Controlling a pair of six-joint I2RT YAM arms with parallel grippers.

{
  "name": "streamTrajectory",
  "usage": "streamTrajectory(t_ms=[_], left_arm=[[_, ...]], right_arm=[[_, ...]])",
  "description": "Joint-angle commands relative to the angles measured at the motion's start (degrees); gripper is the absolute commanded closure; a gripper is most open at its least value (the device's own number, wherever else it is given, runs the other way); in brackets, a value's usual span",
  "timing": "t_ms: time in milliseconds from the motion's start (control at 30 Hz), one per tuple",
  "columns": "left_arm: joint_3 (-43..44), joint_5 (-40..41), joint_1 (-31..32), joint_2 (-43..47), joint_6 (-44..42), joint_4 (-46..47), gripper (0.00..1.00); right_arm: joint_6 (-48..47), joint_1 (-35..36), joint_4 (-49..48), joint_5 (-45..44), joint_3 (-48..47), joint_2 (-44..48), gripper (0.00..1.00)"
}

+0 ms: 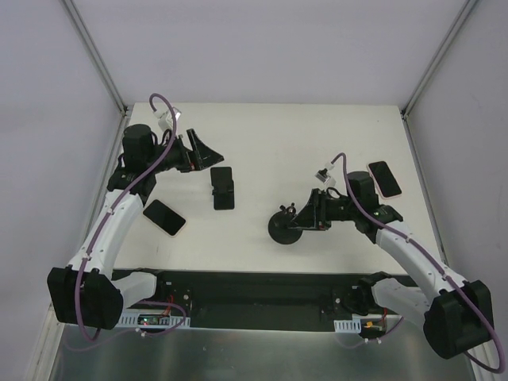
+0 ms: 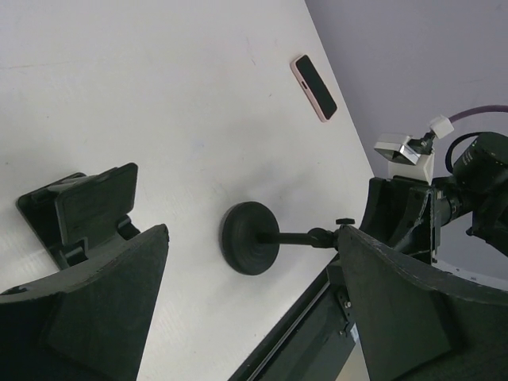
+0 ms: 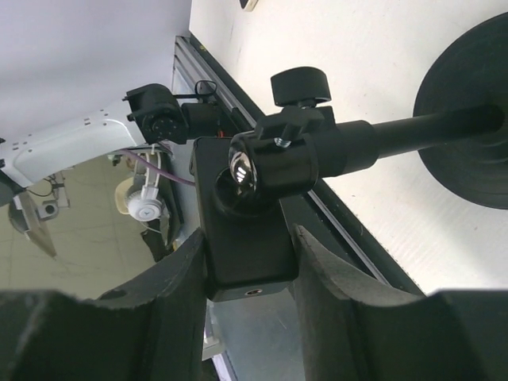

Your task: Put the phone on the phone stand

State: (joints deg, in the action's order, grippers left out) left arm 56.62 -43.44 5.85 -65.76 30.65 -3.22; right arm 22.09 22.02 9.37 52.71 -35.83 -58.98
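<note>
Top external camera high above the near edge, looking down over the whole table point(image 1: 317, 135), left wrist camera raised, facing across it toward the distant phone stand point(image 2: 248, 238), right wrist camera close against that same stand's stem.

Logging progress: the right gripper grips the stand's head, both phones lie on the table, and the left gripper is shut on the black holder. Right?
No: the left wrist view shows the left gripper open and empty, the black holder lying on the table beside it. The right gripper does grip the stand's head, and both phones lie on the table.
</note>
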Motion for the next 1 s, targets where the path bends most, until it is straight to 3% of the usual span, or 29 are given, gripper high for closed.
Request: streamTrajectory(t_ms=[0,33,133,167,267,333,600,833,900,967], left_arm=[[2.8,0.5,3.4,1.9,-0.6,2.5,0.14],[4.2,0.5,4.3,1.9,0.3,2.4,0.15],[9.7,0.6,8.9,1.4,2.9,2.0,0.16],[11.5,1.2,10.0,1.2,3.2,1.6,0.16],[17.9,2.2,13.0,0.8,3.8,1.0,0.14],[20.2,2.7,13.6,0.4,2.0,1.0,0.13],[11.6,10.4,13.7,2.2,-7.1,-1.2,0.11],[10.8,7.9,13.6,1.4,-8.0,-3.2,0.11],[10.8,6.8,13.8,0.6,-7.8,-3.3,0.1],[11.1,4.7,14.2,-1.5,-6.9,-3.2,0.11]], right_arm=[[-7.8,0.3,10.0,-5.4,-2.5,3.0,0.83],[-9.2,0.3,11.9,-6.8,-2.7,3.3,0.8],[-12.3,0.3,17.0,-10.4,-4.5,5.2,0.59],[-13.0,0.3,18.2,-11.4,-5.8,6.1,0.43],[-15.5,0.3,22.1,-15.5,-7.5,8.9,0.13],[-16.4,0.3,24.3,-18.7,-9.2,10.8,0.01],[-18.6,0.3,30.8,-30.1,-13.7,16.1,0.04],[-8.9,0.3,29.4,-60.0,-11.3,26.4,0.04],[-7.6,0.3,26.5,-62.0,-8.6,28.1,0.03],[-7.1,0.3,23.3,-58.4,-6.3,29.3,0.03]])
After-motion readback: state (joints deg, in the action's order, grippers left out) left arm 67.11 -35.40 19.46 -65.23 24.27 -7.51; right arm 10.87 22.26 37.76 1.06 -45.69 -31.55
